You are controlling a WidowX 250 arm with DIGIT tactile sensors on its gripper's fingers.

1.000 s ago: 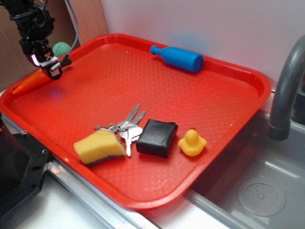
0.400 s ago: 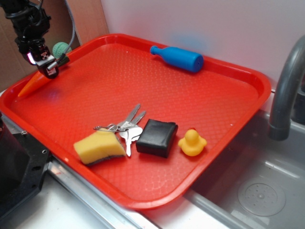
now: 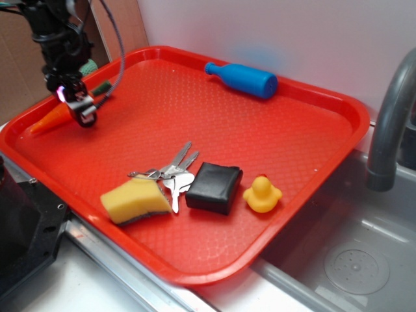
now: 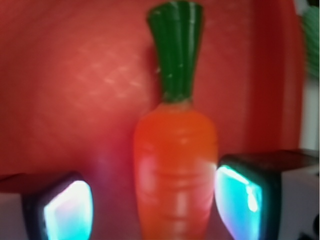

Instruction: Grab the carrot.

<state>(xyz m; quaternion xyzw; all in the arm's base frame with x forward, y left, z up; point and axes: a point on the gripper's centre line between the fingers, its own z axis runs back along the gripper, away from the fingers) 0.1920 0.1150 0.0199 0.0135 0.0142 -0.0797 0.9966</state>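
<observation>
The carrot (image 3: 51, 118) lies at the far left of the red tray (image 3: 351, 107), its orange tip toward the left rim and its dark green stem (image 3: 102, 88) pointing right. My gripper (image 3: 83, 116) is down over its thick end. In the wrist view the carrot (image 4: 175, 165) stands between the jaws of the gripper (image 4: 155, 207). The right pad (image 4: 239, 197) is against its side. The left pad (image 4: 67, 210) stands apart from it with a clear gap. The jaws are open around the carrot.
A blue bottle (image 3: 242, 78) lies at the tray's back. A yellow sponge (image 3: 135, 200), keys (image 3: 172, 172), a black wallet (image 3: 214, 187) and a yellow duck (image 3: 262, 194) sit near the front. A green ball (image 3: 89, 65) is behind the arm. A faucet (image 3: 390, 117) and sink (image 3: 364, 260) are on the right.
My gripper has moved right and down. The carrot has shifted slightly to the right on the tray.
</observation>
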